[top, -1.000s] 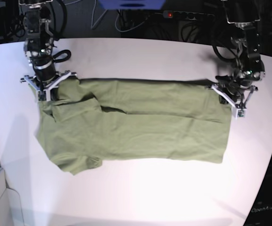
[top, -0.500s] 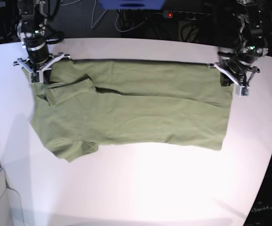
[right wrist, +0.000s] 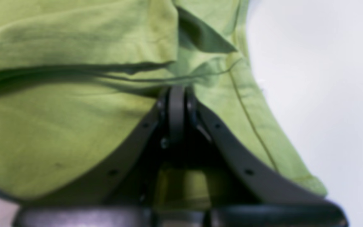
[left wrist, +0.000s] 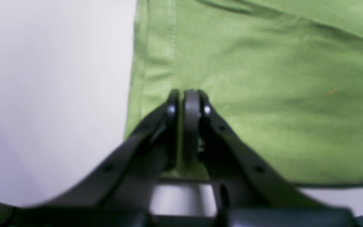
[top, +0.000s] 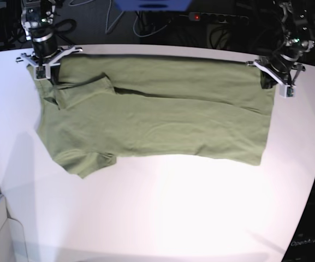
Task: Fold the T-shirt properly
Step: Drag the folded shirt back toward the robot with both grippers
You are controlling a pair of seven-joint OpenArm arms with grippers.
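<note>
Fingers of the left gripper (top: 277, 81) and right gripper (top: 43, 64) pinch shut on the T-shirt's (top: 157, 120) far corners, its long axis stretched left-right across the desk (top: 173, 218).

A wide, smooth white desk (top: 162, 218) with a curved front edge is filling most of the base view. Bright overhead light is glaring off its near half. Behind its far edge, a dark area is holding tangled black cables (top: 223, 30), a black power strip with a lit red switch (top: 201, 17), and a blue panel (top: 152, 4).
</note>
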